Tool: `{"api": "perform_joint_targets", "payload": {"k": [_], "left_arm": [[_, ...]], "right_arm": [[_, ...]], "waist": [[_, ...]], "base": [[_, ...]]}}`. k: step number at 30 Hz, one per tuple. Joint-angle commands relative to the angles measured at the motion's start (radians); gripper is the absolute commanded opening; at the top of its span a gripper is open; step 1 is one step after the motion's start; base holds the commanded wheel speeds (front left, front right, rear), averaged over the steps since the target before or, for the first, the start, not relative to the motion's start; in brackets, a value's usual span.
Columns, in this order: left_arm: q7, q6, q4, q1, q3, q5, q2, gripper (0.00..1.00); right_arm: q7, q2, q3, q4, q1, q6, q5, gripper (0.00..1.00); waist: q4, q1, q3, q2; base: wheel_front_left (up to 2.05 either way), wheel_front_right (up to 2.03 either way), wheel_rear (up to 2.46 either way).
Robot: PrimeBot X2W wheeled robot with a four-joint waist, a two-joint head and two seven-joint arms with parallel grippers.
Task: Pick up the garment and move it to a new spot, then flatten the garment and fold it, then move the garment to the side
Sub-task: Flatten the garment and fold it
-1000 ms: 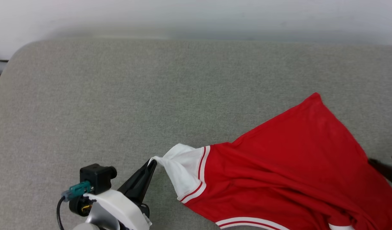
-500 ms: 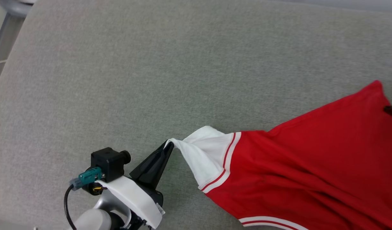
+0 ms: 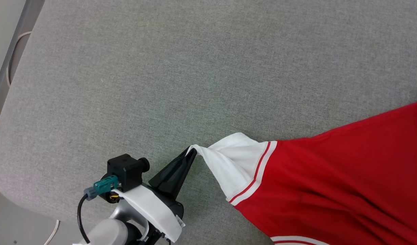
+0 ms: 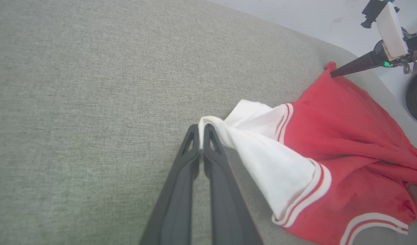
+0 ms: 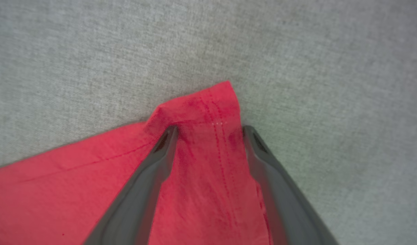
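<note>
One sleeve [image 3: 234,163] of the garment [image 3: 331,177] sits pinched in the left tool [image 3: 192,151].

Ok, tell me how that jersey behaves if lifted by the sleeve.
Probably floppy: the jersey creases, its white sleeve pulled to a point at the left gripper. Likely light: that small pinch holds it. It would drape and drag on the grey cushion.

I see soft cloth garment [image 3: 331,177], rough grey woven cover on table [image 3: 161,85], dull black plastic left claw [image 3: 192,151]
</note>
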Motion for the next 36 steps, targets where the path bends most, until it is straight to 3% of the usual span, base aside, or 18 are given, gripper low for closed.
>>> {"api": "perform_joint_targets", "payload": {"k": [1, 2, 3, 11, 19, 22, 29, 36], "left_arm": [[-0.009, -0.004, 0.001, -0.014, 0.001, -0.001, -0.003, 0.0], [-0.01, -0.006, 0.003, -0.015, 0.001, -0.003, -0.004, 0.0], [-0.011, -0.007, 0.004, -0.015, 0.001, -0.004, -0.003, 0.0], [-0.021, -0.014, 0.027, -0.015, 0.008, -0.009, 0.005, 0.0], [-0.029, -0.012, 0.045, -0.004, 0.03, -0.033, 0.018, 0.0], [-0.026, -0.007, 0.046, 0.0, 0.046, -0.036, 0.038, 0.0], [-0.016, 0.027, 0.009, -0.01, 0.105, -0.043, 0.099, 0.0], [0.004, 0.07, -0.064, -0.046, 0.183, -0.037, 0.173, 0.0]], "right_arm": [[0.009, 0.014, 0.022, 0.036, 0.026, -0.001, -0.001, 0.93], [0.016, 0.015, 0.031, 0.044, 0.035, -0.001, 0.001, 0.22], [0.016, 0.017, 0.037, 0.049, 0.041, -0.001, 0.005, 0.0], [-0.053, 0.003, 0.074, 0.061, 0.047, -0.001, 0.021, 0.0], [-0.239, 0.006, 0.067, 0.087, -0.006, -0.001, 0.036, 0.0], [-0.301, 0.038, 0.047, 0.12, -0.012, -0.001, 0.063, 0.0], [-0.492, 0.031, 0.025, 0.138, -0.027, -0.001, 0.103, 0.0], [-0.621, 0.001, 0.051, 0.064, 0.016, -0.001, 0.172, 0.0]], "waist": [[0.005, -0.0001, 0.003, 0.0], [0.007, -0.0001, 0.004, 0.0], [0.008, -0.0001, 0.005, 0.0], [-0.001, -0.0001, -0.013, 0.0], [-0.044, -0.0001, -0.089, 0.0], [-0.068, -0.0001, -0.137, 0.0], [-0.128, -0.0001, -0.238, 0.0], [-0.189, -0.0001, -0.316, 0.0]], "base": [[0.0, 0.0, 0.0], [0.0, 0.0, 0.0], [0.0, 0.0, 0.0], [0.0, 0.0, 0.0], [0.0, 0.0, 0.0], [0.0, 0.0, 0.0], [0.0, 0.0, 0.0], [0.0, 0.0, 0.0]]}}
